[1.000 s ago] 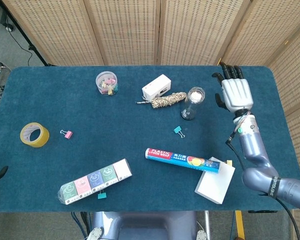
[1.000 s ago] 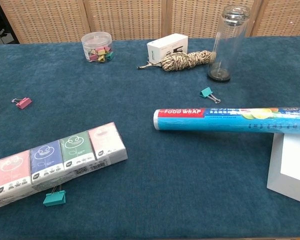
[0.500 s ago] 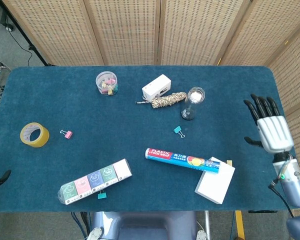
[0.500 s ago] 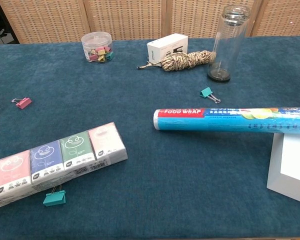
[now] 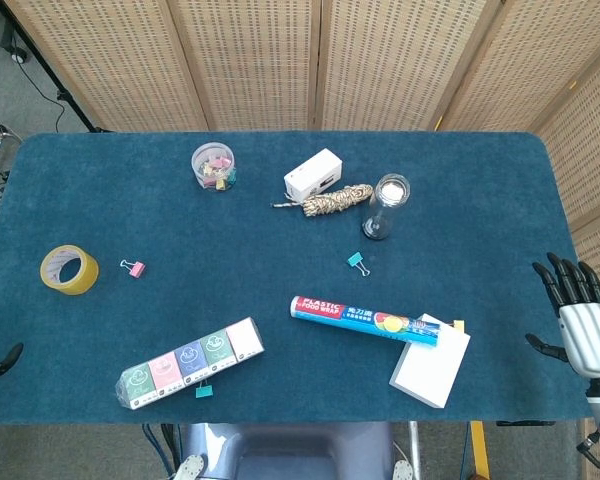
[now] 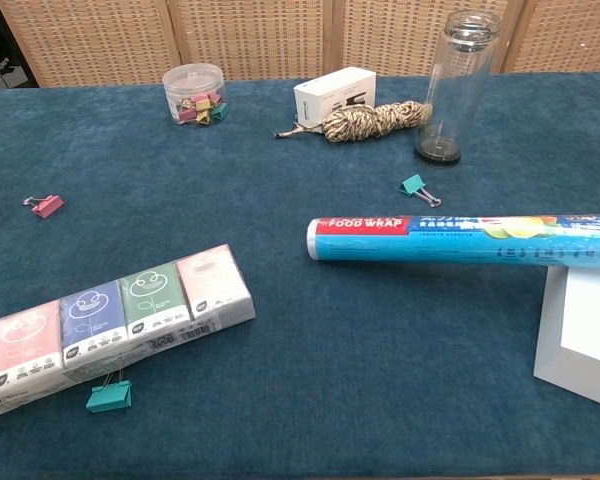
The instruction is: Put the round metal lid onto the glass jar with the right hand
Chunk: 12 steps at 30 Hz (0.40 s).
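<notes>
A tall glass jar (image 5: pixel 384 207) stands upright at the back middle of the blue table, also in the chest view (image 6: pixel 454 85). Its mouth shows as a bright round disc (image 5: pixel 392 187) from above; I cannot tell whether that is the metal lid, and no lid lies elsewhere. My right hand (image 5: pixel 582 322) hangs past the table's right edge, fingers spread, holding nothing, far from the jar. Only dark fingertips (image 5: pixel 2 362) of my left hand show at the left frame edge. Neither hand appears in the chest view.
Beside the jar lie a twine bundle (image 5: pixel 336 200), a white box (image 5: pixel 313 174) and a teal clip (image 5: pixel 355 261). A food wrap roll (image 5: pixel 365 320) leans on a white box (image 5: pixel 431 361). Further left lie a tissue pack row (image 5: pixel 190 363), yellow tape (image 5: pixel 69 269) and a clip tub (image 5: pixel 213 166).
My right hand has drawn back from beside the jar at the far right, moving toward me and off the table's right edge. The jar and other objects stayed put.
</notes>
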Tool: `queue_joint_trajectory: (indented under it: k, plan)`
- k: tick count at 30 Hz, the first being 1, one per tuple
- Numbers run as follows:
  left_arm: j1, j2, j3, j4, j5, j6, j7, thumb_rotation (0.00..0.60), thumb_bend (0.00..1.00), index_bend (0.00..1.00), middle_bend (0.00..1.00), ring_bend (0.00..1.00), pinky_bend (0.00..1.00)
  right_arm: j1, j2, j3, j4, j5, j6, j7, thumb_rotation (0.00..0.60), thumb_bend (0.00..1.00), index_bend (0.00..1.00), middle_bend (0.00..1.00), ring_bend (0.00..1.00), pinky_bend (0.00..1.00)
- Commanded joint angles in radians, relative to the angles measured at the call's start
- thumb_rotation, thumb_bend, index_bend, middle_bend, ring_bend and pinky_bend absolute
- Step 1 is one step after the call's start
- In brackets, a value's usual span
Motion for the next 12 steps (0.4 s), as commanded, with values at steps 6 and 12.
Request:
queue_joint_trajectory:
  k: [6,12]
  plan:
    - [0.0,-0.005,0.0,-0.001,0.001,0.0,0.012,0.6,0.24,0.0,0.0,0.0,0.0,-0.082,-0.078,-0.005,0.02,-0.005,0.054,0.029,0.6,0.0,0.02,0.0,0.0,0.0]
    - [0.0,-0.005,-0.003,-0.003,-0.005,-0.002,0.013,0.6,0.24,0.0,0.0,0.0,0.0,-0.113,-0.099,-0.004,0.017,-0.015,0.064,0.037,0.6,0.0,0.02,0.0,0.0,0.0]
